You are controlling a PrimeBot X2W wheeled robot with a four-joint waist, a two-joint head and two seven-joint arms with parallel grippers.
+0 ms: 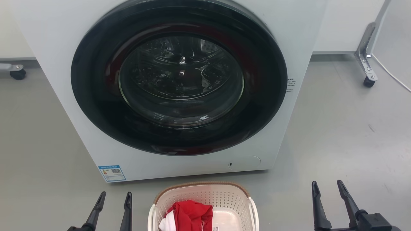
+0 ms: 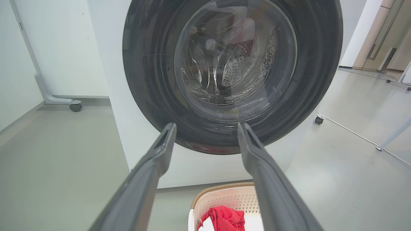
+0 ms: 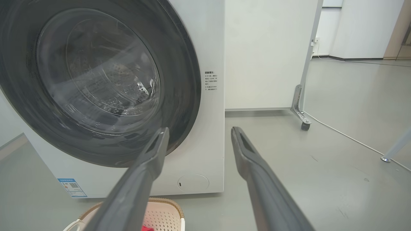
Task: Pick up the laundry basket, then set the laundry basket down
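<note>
Laundry basket (image 1: 224,197): stands on the grey floor (image 1: 346,128), centred just in front of the washing machine (image 1: 298,38), with a narrow strip of floor between its brown rim and the machine's base. It holds a red garment (image 1: 192,213) with a white cloth (image 1: 167,224) beside it.

Left gripper (image 1: 116,193): to the basket's left, fingers apart, clear of the basket. Right gripper (image 1: 327,182): farther off to the basket's right, fingers apart, holding nothing.

Surroundings: the machine's round dark door (image 1: 179,77) is closed. A blue label (image 1: 111,173) sits on the lower left of the front panel. A metal frame leg on a caster (image 1: 366,57) stands well to the right, and another caster (image 1: 17,74) stands at far left.

Limits of view: the head view's bottom edge cuts off the basket's near half. In each wrist view one finger crosses part of the basket. Glass reflections obscure the drum contents.
</note>
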